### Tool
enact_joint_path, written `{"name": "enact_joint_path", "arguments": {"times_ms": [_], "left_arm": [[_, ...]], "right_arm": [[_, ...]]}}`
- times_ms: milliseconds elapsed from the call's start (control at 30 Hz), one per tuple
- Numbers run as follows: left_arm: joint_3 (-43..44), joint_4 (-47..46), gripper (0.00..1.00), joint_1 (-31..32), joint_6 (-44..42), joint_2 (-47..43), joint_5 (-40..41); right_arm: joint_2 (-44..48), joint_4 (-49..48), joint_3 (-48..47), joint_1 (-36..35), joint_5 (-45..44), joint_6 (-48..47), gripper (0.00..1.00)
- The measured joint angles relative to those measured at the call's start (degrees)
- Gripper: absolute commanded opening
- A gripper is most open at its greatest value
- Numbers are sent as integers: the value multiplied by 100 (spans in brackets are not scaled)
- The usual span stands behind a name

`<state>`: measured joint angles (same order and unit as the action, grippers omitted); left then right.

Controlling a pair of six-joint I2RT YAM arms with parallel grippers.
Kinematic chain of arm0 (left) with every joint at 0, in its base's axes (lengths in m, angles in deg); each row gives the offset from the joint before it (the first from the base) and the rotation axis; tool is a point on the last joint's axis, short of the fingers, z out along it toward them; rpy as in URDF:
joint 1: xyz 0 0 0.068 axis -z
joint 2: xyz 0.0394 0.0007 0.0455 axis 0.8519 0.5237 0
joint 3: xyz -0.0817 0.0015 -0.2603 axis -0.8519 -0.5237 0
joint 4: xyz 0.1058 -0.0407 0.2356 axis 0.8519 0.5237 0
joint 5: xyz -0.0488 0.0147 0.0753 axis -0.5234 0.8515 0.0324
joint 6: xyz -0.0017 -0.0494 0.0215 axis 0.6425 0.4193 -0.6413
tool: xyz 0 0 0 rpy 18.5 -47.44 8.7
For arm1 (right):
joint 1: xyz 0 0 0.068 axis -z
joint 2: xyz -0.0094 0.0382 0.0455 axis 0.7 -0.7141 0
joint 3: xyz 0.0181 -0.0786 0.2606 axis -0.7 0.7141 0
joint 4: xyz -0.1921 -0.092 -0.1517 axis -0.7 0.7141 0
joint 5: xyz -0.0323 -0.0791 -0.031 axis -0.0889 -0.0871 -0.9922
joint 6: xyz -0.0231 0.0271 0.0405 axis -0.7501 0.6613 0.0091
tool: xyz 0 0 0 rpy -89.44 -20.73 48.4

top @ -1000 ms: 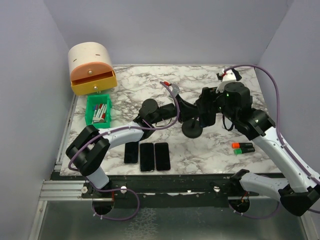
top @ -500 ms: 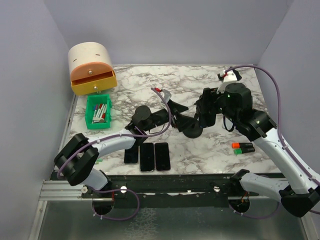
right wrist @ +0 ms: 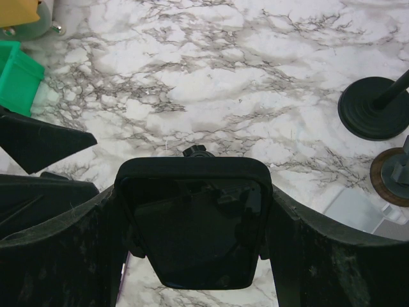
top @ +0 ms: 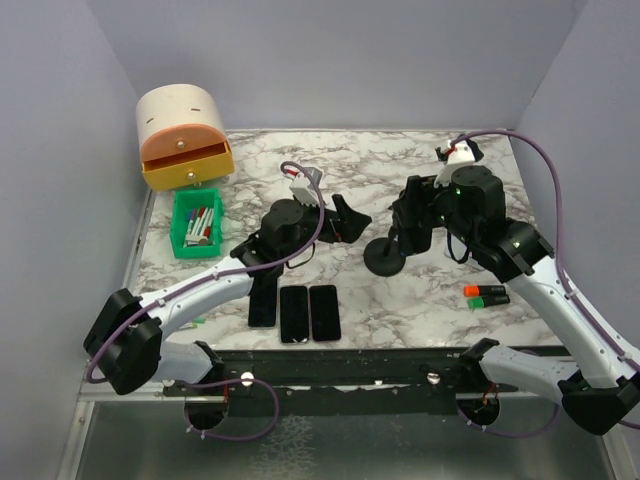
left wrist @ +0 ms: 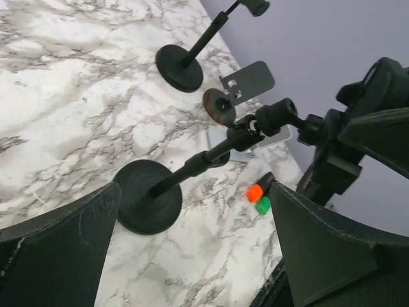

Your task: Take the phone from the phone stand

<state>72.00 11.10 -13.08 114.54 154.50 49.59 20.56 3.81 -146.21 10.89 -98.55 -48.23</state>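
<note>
With the right gripper (right wrist: pixel 195 187) clamped on the phone (right wrist: pixel 195 230) and the left gripper (left wrist: pixel 195 198) spread wide off the phone stand (top: pixel 385 258), pulling may topple the unbraced stand.

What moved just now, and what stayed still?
The left gripper opened, let go of the phone stand and pulled back to the left. The right gripper stayed around the phone on the stand. The stand and the three phones lying flat did not move.
</note>
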Motion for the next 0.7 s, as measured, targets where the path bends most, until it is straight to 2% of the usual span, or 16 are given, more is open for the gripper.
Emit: {"name": "enact_joint_path", "arguments": {"times_ms": [67,100,133,233,467,600,700], "left_arm": [[195,326,99,-55,-140,74,-7],[144,256,99,-79,-157,52,-57],[-295,-94,99,-125,-81,-94,-212],[-332,-195,99,-122,11,-50,-297],[114,-326,99,66,-146,256,-837],[457,-363,93,428,-584,452,-1132],[723,-393,79,531,-837,608,-1392]], "right_arm": [[7,11,0,0,2,0,45],[13,17,0,0,2,2,45],[28,37,0,0,2,0,45],[31,35,7,0,2,2,45],[31,31,11,0,11,26,43],[31,31,11,0,17,26,42],[31,31,11,0,24,26,42]]}}
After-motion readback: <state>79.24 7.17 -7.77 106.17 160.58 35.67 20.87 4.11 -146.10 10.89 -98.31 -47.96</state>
